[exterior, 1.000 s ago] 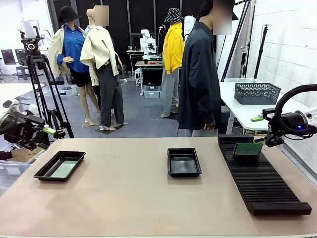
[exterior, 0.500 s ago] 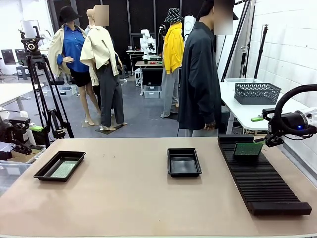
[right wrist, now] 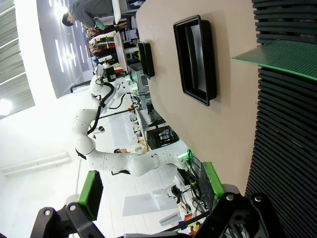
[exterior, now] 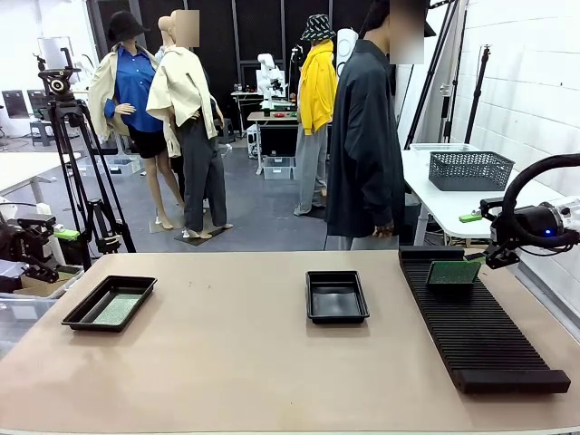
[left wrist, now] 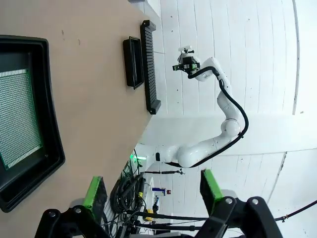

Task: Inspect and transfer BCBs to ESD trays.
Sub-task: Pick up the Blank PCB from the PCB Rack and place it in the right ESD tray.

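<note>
Left claw (left wrist: pixel 152 189) retreated from shallow black tray (exterior: pixel 80 319).

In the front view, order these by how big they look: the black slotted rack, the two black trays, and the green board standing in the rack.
1. Slotted rack.
2. Left tray and middle tray, about alike.
3. Green board.

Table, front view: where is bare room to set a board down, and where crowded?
Bare: the wide stretch between the left tray and middle tray, and the near strip before them. Narrow lane: middle tray to rack. Crowded: right side, rack.
</note>
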You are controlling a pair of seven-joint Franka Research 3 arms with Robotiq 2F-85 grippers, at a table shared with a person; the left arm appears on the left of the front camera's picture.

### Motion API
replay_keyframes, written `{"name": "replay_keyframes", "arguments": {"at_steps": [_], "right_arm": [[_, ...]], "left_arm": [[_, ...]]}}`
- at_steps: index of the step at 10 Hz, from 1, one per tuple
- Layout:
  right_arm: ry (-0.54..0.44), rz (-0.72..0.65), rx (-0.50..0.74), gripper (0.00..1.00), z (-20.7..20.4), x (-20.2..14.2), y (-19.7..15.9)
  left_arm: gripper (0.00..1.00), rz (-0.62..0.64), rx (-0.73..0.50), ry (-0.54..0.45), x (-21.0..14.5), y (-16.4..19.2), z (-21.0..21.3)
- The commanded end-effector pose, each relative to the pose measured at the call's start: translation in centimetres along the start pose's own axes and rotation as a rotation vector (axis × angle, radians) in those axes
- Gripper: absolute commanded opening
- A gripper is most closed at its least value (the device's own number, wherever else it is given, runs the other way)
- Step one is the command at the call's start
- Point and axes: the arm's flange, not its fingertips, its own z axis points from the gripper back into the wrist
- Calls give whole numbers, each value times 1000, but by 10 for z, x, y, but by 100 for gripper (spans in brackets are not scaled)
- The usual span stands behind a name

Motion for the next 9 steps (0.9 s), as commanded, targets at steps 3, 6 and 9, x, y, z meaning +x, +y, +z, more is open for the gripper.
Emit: {"name": "replay_keyframes", "arguments": {"at_steps": [3, 6, 9], "right_arm": [[0, 0, 0, 100, 0, 0, 0], [4, 248, -232, 100, 3, 20, 70], [182, 521, -473, 100, -9, 56, 110]], "left_arm": [[100, -1, 2, 5, -1, -1, 0], [100, -1, 2, 5, -1, -1, 0], [100, -1, 2, 5, -1, -1, 0]]}}
